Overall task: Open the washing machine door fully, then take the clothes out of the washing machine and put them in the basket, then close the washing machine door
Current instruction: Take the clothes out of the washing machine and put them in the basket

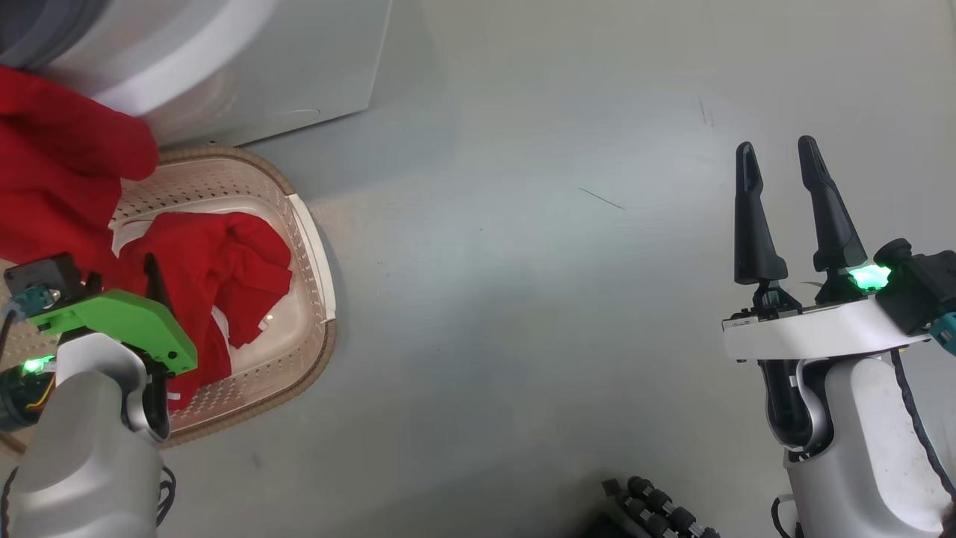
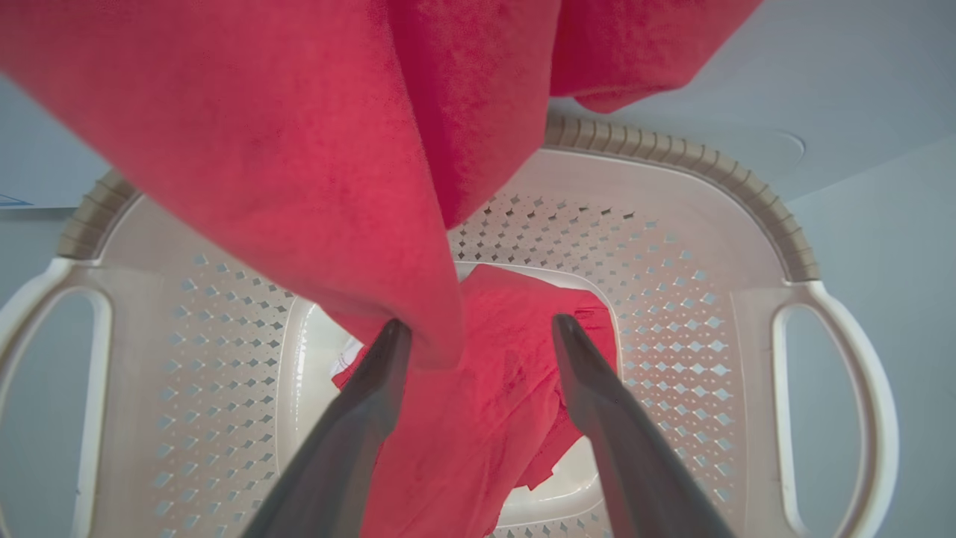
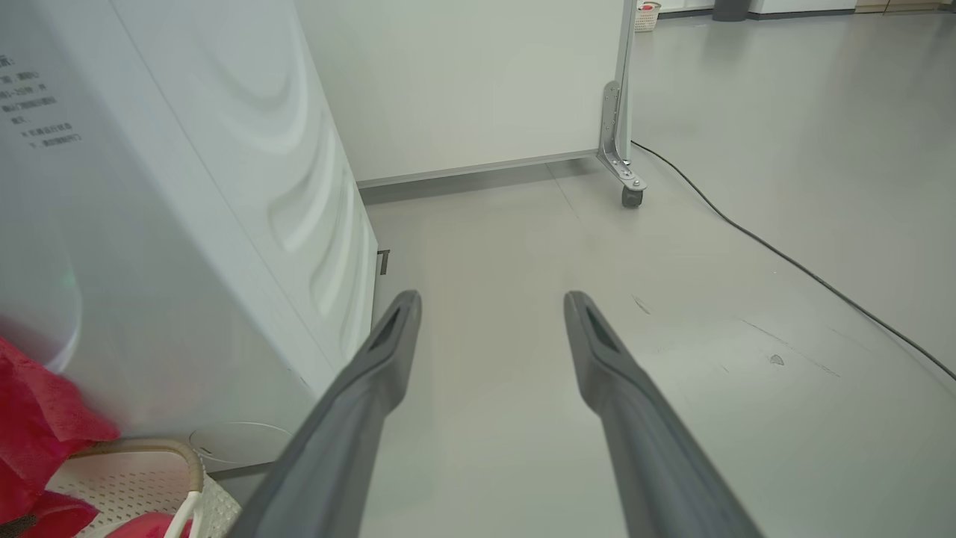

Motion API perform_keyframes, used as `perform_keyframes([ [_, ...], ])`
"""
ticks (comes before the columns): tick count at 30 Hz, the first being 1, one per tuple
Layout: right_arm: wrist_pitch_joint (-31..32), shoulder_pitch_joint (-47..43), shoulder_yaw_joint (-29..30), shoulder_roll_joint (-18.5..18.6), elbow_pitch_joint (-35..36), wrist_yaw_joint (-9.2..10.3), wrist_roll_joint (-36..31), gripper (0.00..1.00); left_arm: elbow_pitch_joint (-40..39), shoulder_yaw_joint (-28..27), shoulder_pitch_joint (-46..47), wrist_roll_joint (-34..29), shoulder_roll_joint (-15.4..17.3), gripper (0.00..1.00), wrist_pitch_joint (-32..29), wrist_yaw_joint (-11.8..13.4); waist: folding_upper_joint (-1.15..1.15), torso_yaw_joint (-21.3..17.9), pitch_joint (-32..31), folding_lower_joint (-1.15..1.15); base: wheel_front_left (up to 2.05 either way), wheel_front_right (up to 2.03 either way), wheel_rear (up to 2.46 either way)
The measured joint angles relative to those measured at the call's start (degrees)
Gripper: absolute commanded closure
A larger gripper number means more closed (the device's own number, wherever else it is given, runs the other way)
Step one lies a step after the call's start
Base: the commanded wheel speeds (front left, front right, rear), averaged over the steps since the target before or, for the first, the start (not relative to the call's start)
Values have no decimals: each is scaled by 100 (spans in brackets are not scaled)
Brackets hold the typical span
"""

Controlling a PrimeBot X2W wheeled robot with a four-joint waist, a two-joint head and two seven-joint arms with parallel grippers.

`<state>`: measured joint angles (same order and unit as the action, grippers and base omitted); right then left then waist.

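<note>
Soft red clothes [image 2: 485, 403] lie in the perforated cream basket [image 2: 672, 299], with more hanging above it, beside the smooth white washing machine [image 3: 187, 261]. Left hand [image 2: 482, 325] gapes astride the cloth. Right hand [image 3: 493, 299] is spread over the glossy grey floor [image 1: 560, 299].

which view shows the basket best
The left wrist view: it looks into the basket, both handles and perforated walls visible. The head view shows its right side; the right wrist view catches one corner.

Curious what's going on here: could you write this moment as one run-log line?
left claw: open over basket | clothes: part in basket, part hanging above, beside washing machine | right claw: open, empty, over floor
</note>
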<state>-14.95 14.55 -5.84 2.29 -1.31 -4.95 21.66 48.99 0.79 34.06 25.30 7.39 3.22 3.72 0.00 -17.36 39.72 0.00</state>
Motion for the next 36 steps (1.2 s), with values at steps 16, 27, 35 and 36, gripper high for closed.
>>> perform_keyframes([
  [16, 0, -35, 142, 2, -236, 3, -207, 0, 199, 59, -155, -22, -174, 0, 1047, -124, 0, 276, -564, 0, 0, 0, 0],
  [27, 0, -397, 216, 55, -433, -21, -477, 0, -324, 170, -559, -283, -339, 0, 1148, -200, 0, 666, -1217, 0, 0, 0, 0],
  [35, 0, -645, 186, 138, -536, -48, -653, 0, -1419, 298, -830, -627, -436, 0, 1147, -252, 0, 980, -1725, 0, 0, 0, 0],
  [36, 0, -682, 172, 147, -552, -51, -681, 0, -1517, 315, -887, -659, -443, 0, 1148, -259, 0, 1019, -1786, 0, 0, 0, 0],
])
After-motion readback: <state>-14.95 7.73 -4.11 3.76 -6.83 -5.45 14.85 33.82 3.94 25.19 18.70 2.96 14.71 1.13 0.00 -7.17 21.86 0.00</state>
